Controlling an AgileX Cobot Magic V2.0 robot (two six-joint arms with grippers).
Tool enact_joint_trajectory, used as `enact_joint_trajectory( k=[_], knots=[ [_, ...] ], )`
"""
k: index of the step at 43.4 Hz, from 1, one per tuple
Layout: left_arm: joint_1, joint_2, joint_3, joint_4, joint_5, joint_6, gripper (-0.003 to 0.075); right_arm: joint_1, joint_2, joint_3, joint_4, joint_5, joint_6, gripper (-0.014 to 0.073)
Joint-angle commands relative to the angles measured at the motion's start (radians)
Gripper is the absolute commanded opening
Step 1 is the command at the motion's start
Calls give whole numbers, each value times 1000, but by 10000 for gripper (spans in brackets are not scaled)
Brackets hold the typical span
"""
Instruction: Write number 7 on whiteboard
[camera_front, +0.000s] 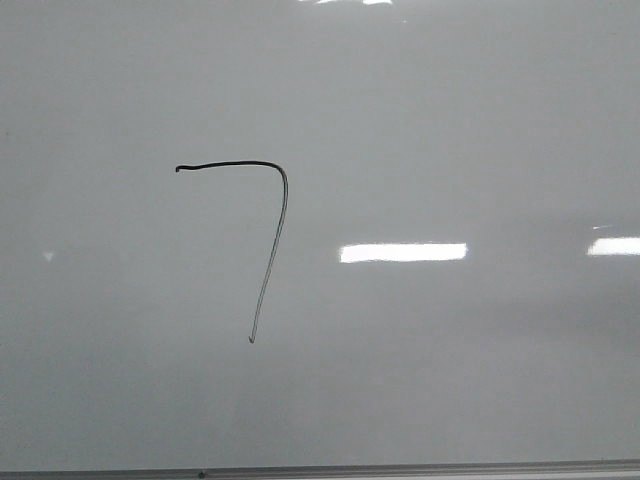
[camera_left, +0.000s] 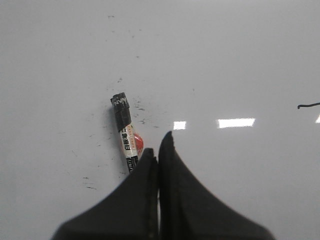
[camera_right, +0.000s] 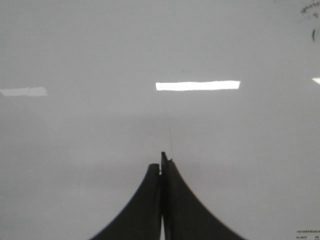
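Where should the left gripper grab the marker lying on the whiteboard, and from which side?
Grip the marker mid-barrel, on the label just below the black cap. It lies flat on the whiteboard, so come straight down with jaws across the barrel. The left gripper is shut; open first.

Lighting: even, moderately bright, overhead. Glare: white rectangular reflections on the glossy whiteboard in all three views; strongest strip mid-board in front view. Shadows: soft, faint. Focus: front view sharp; the number 7 crisp. Right wrist view soft; dark right tool blurred at edges.
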Motion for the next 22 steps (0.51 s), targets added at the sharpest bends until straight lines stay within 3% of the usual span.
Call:
enact_joint_trajectory(
  k=[1, 22],
  knots=[
    [2, -14, 3, 0, -88, -10, -20, -17, -44, 17, -27, -90, 27, -60],
    [2, -14, 3, 0, -88, -10, -20, -81, -155, 47, -25, -8, 28, -60]
  ],
)
